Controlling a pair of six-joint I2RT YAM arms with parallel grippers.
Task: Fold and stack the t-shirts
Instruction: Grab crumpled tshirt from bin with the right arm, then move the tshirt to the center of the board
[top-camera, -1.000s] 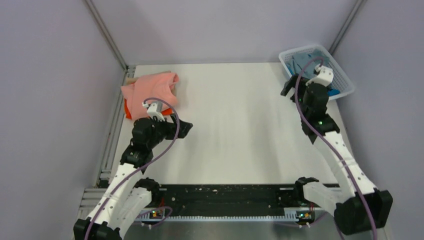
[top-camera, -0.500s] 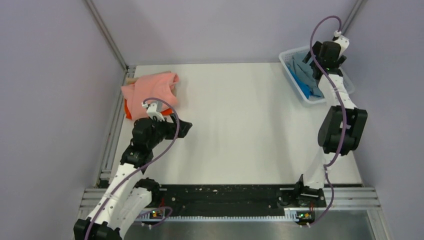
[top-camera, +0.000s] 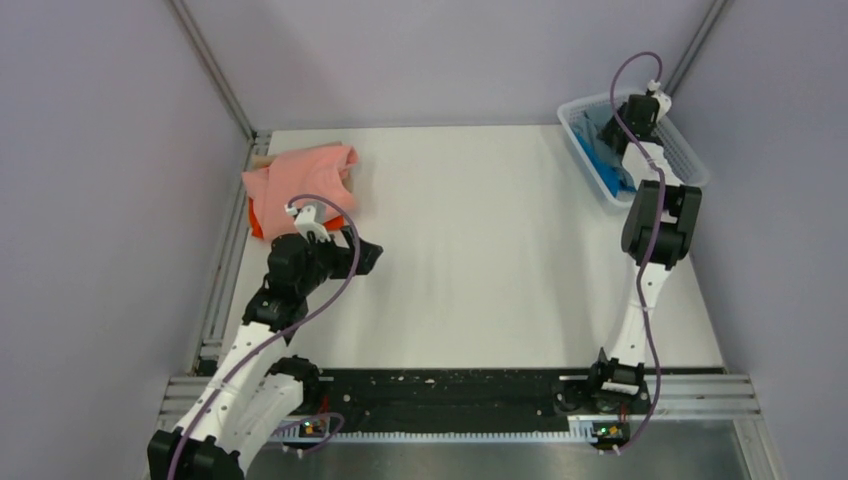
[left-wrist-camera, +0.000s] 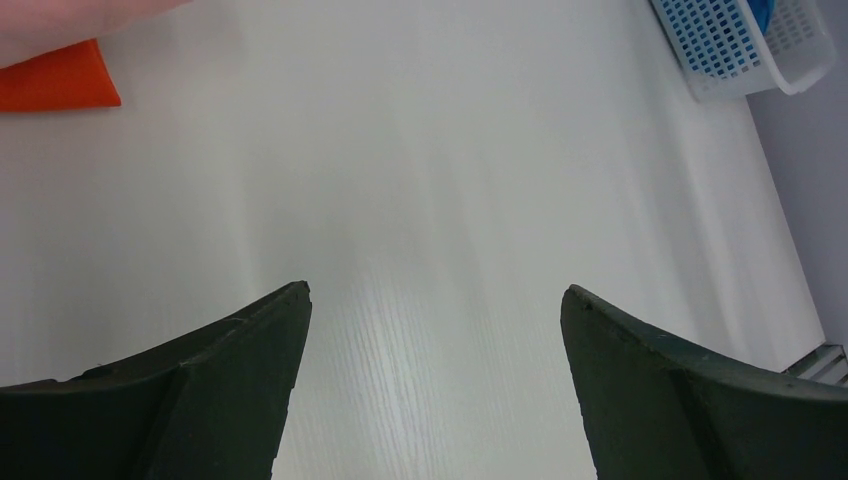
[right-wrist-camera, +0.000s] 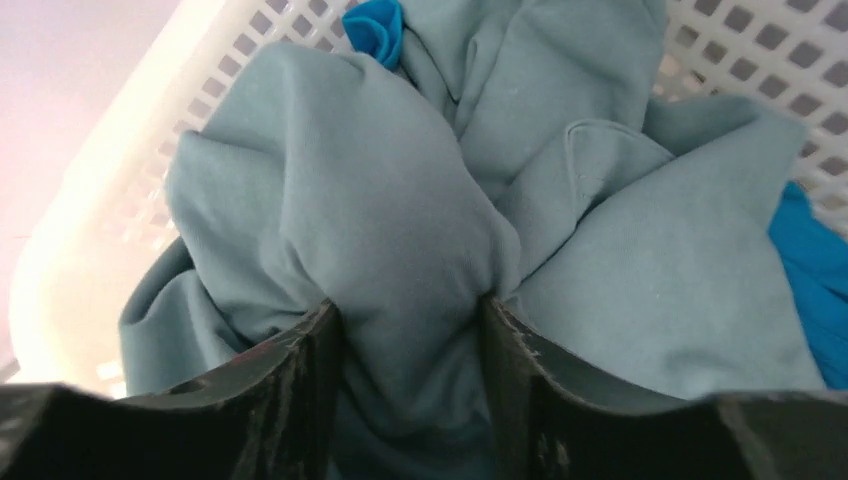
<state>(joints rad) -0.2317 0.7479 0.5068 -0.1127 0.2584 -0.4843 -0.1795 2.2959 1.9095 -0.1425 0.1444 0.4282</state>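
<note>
White mesh basket (top-camera: 690, 152), far right corner: I see the grey-blue t-shirt (right-wrist-camera: 400, 230) crumpled over a bright blue t-shirt (right-wrist-camera: 810, 270), with my right gripper (right-wrist-camera: 408, 305) inside, pinched on a bunched grey-blue fold. Left gripper (left-wrist-camera: 435, 290) is spread wide, holding nothing, above the white table (top-camera: 480, 230) near the salmon-pink t-shirt (top-camera: 300, 175), which lies on the orange t-shirt (top-camera: 257, 220) at far left. Pale lilac walls (top-camera: 100, 200) surround the table.

Left hand (left-wrist-camera: 435, 288) spread wide; right arm (top-camera: 650, 215) outstretched, right hand (right-wrist-camera: 408, 303) pinching grey-blue t-shirt (right-wrist-camera: 330, 180).

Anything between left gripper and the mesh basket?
Only bare white tabletop from the left gripper to the white plastic mesh basket, per the left wrist view.
</note>
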